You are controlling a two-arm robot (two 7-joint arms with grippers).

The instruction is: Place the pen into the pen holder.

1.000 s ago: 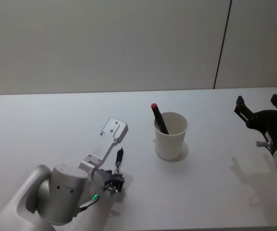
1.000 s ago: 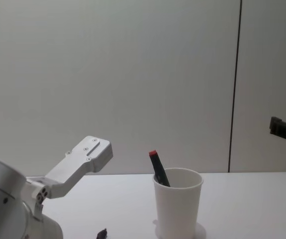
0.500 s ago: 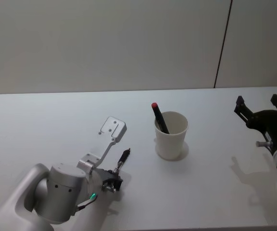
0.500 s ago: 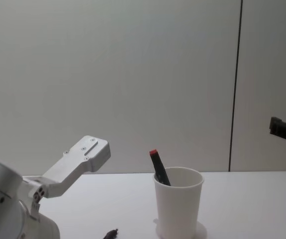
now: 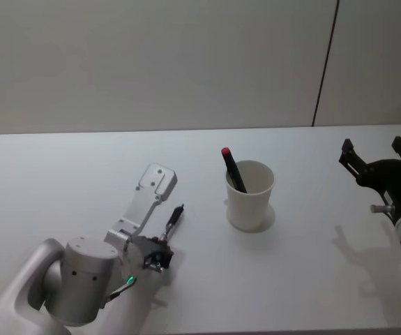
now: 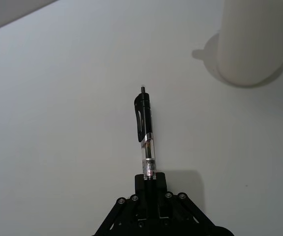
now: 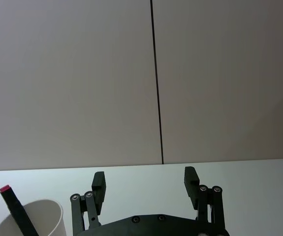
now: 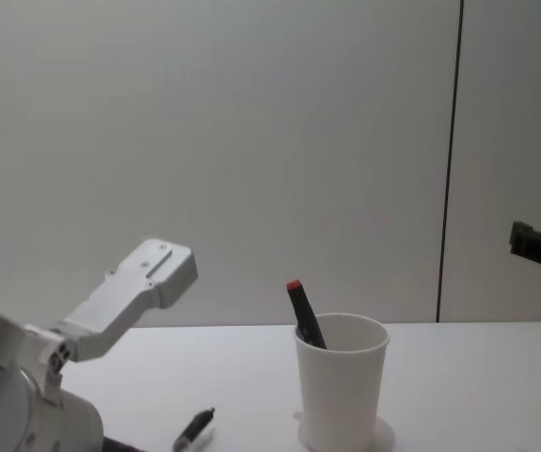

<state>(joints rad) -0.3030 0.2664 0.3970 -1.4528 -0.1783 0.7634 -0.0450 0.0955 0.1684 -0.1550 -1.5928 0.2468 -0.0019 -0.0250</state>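
Currently the left pincer [image 6: 150,179] is closed on one end of the pen [image 6: 144,132], gripping the clear barrel. The black clipped end with its button sticks out free ahead of it. In the head view the pen sits low over the bench [image 5: 61,167], pointing towards about 1 o'clock. The chest view shows it tilted only slightly up. The pen holder [image 5: 250,199] stands upright near it at roughly 2 o'clock, not touching. A red-capped marker [image 5: 232,167] is already inside, leaning on the rim at about 10 o'clock. The right pincer [image 7: 144,176] waits wide open and empty, well apart at the holder's 3 o'clock.

The step in hand looks like the carry to the holder. To do it well, I would lift first, so the pen clears the rim before any sideways travel. Then I would swing the wrist until the free end points down over the mouth. Aim for the open part of the mouth, around 4 o'clock, away from the marker. A paper cup is probably light and easily tipped, so nothing should brush its wall or rim. Let go only once the free end is below the rim.
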